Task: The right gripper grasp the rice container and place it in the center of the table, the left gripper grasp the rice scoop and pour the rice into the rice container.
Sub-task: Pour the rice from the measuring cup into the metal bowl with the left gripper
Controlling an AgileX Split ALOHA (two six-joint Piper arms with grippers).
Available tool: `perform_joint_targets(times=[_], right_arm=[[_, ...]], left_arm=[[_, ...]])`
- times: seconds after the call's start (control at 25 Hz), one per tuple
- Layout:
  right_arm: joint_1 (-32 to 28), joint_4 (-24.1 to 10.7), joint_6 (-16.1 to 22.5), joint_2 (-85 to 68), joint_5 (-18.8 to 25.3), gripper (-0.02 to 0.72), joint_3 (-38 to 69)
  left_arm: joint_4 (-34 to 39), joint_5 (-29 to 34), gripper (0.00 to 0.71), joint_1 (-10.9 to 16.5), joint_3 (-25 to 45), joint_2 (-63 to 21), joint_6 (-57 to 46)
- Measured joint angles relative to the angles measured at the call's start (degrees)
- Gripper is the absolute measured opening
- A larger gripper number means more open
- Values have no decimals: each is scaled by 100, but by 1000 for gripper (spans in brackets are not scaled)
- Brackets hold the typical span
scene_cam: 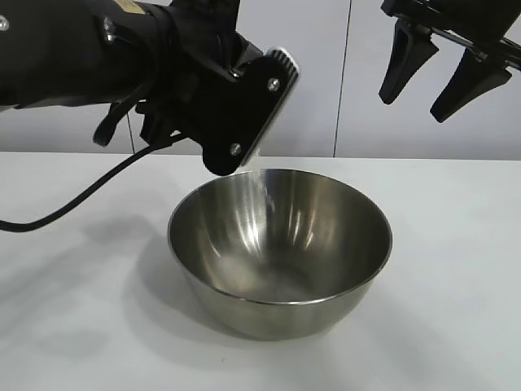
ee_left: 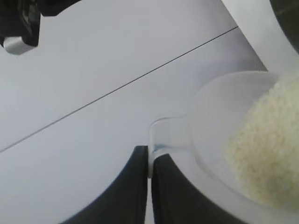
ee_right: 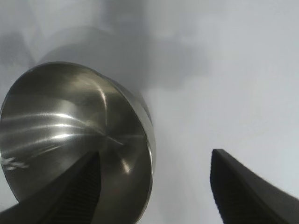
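Note:
The rice container [scene_cam: 281, 252], a large shiny steel bowl, stands upright on the white table [scene_cam: 73, 326]; it also shows in the right wrist view [ee_right: 70, 135]. My left gripper [ee_left: 149, 161] is shut on the thin handle of the rice scoop [ee_left: 215, 121], a clear plastic cup. The rice [ee_left: 266, 149] is heaped to one side inside it. In the exterior view the left arm's wrist [scene_cam: 236, 106] hangs over the bowl's back left rim and hides the scoop. My right gripper [scene_cam: 413, 108] is open and empty, raised above and behind the bowl's right side.
The left arm's black cable [scene_cam: 89, 191] droops in the air left of the bowl. A pale wall with panel seams [scene_cam: 342, 73] runs behind the table. Bare tabletop lies on both sides of the bowl.

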Motion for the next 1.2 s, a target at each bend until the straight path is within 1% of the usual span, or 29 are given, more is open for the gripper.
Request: perform_joint_targets(times=[0.16, 0.24, 0.48, 0.6, 0.68, 0.76, 0.84, 0.96, 1.04, 1.08, 1.16, 1.2], right_arm=[[0, 0, 0, 0, -11, 464, 0], [0, 0, 0, 0, -12, 464, 0], [0, 0, 0, 0, -20, 464, 0], [0, 0, 0, 0, -25, 464, 0], [0, 0, 0, 0, -25, 464, 0], [0, 0, 0, 0, -25, 464, 0], [0, 0, 0, 0, -36, 464, 0], [0, 0, 0, 0, -71, 464, 0], [0, 5, 0, 0, -83, 464, 0], [0, 5, 0, 0, -83, 464, 0], [0, 5, 0, 0, -88, 464, 0], [0, 5, 0, 0, -89, 464, 0]], left_arm=[[25, 214, 9, 0, 0, 0, 750], [34, 360, 9, -1, 0, 0, 917], [106, 576, 9, -6, 0, 0, 999], [118, 584, 9, -7, 0, 0, 999], [-137, 577, 9, -7, 0, 0, 742], [-825, 474, 9, -12, -57, 0, -175], [-1810, 204, 9, -12, -168, 0, -1346], [-2861, 66, 9, 93, -260, -88, -2962], [-3252, 148, 9, 260, -266, -195, -3959], [-3385, 295, 9, 389, -266, -261, -4470], [-3504, 767, 9, 768, -266, -457, -5488], [-3504, 1098, 9, 968, -266, -546, -6086]])
